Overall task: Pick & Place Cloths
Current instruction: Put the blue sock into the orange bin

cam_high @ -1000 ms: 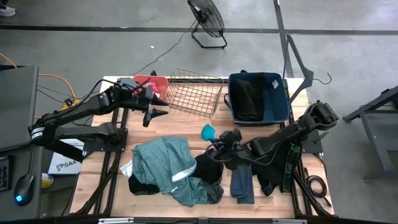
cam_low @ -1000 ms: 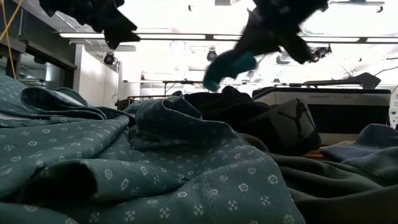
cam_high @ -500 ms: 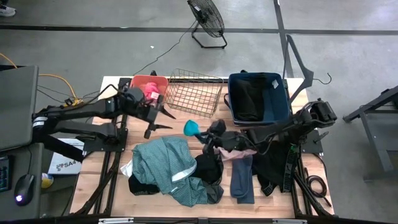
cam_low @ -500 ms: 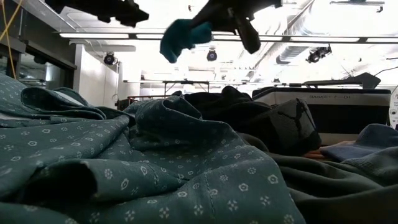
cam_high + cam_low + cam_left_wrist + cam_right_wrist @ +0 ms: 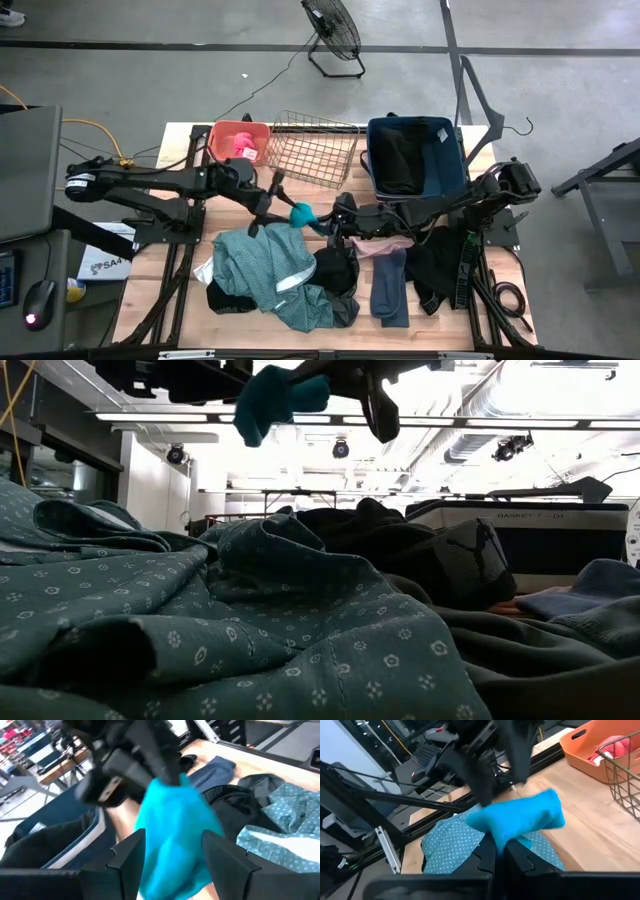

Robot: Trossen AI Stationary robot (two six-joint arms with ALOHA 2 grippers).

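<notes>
A small teal cloth (image 5: 302, 213) hangs in the air over the table's middle, above the pile of garments. My right gripper (image 5: 322, 220) reaches in from the table's right and is shut on it. My left gripper (image 5: 279, 205) comes from the left and is open. In the left wrist view its fingers (image 5: 131, 852) stand on either side of the teal cloth (image 5: 175, 835). The large patterned teal shirt (image 5: 265, 262) lies on the near half of the table, next to black garments (image 5: 335, 270). In the low view the small cloth (image 5: 270, 400) shows high above the shirt (image 5: 200, 610). My right gripper pinches the small teal cloth by one bunched end (image 5: 496, 836) between its two shut fingers, coming level from the table's right. The cloth is lifted clear and its free end (image 5: 545, 812) sticks out past the fingertips. My left gripper's open fingers flank the cloth; I cannot tell whether they touch it.
Along the far edge stand a coral tub (image 5: 238, 140) holding a pink piece, a wire basket (image 5: 315, 148) and a dark blue bin (image 5: 415, 158) holding black cloth. A blue-grey piece (image 5: 390, 285) and dark garments (image 5: 440, 265) lie under my right arm.
My right gripper has carried the small teal cloth toward the table's left, staying shut on it. My left gripper has moved from beside the coral tub toward the table's middle and near side, until its open fingers reach the cloth.
</notes>
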